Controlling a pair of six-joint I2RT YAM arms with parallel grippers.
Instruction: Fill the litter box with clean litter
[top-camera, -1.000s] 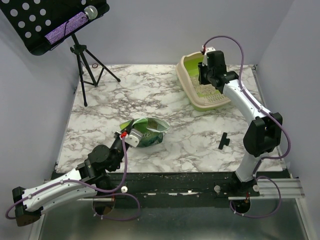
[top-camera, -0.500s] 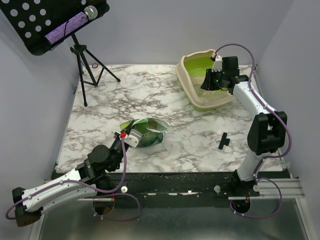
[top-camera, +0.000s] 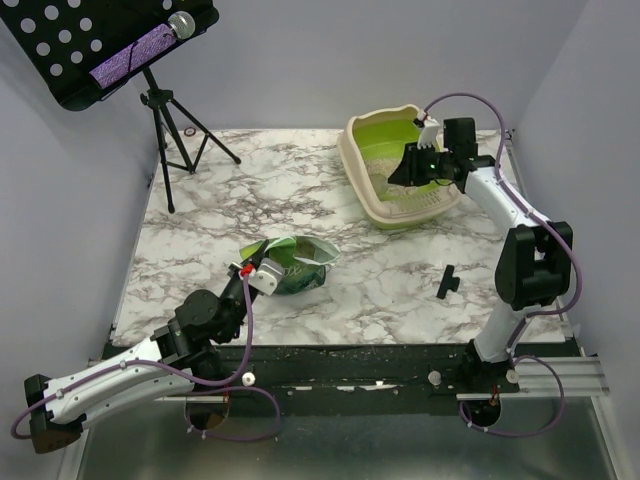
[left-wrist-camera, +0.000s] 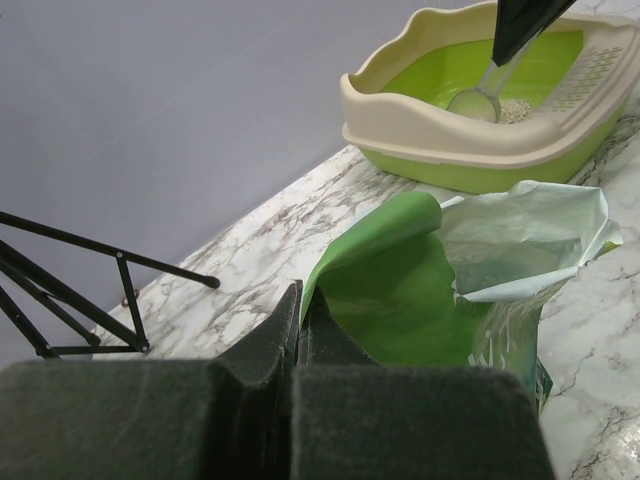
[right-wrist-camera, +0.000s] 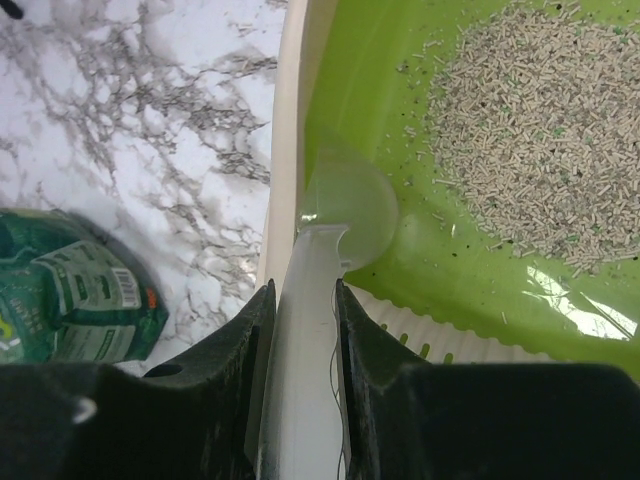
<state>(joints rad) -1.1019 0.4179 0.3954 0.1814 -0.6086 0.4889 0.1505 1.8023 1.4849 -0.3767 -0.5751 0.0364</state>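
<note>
The right gripper (top-camera: 412, 168) clamps the handle of a translucent plastic scoop (right-wrist-camera: 340, 205), with 1 finger on each side of it, and hangs over the rim of the litter box (top-camera: 352, 160). The scoop's bowl sits just ahead of the fingertips, against the lime-green inner wall just below the beige rim. The clean litter (right-wrist-camera: 520, 130) lies in a loose patch on the box floor, ahead of the scoop and off to its right. It is apart from the bowl, with stray granules scattered between.

The left gripper (left-wrist-camera: 297, 318) is closed, its 2 fingers pinched on the edge of the green flap of the litter bag (left-wrist-camera: 400, 290). The bag lies open on the marble table (top-camera: 250, 190) directly in front of that gripper. The litter box stands well beyond the bag, ahead and to the right.
</note>
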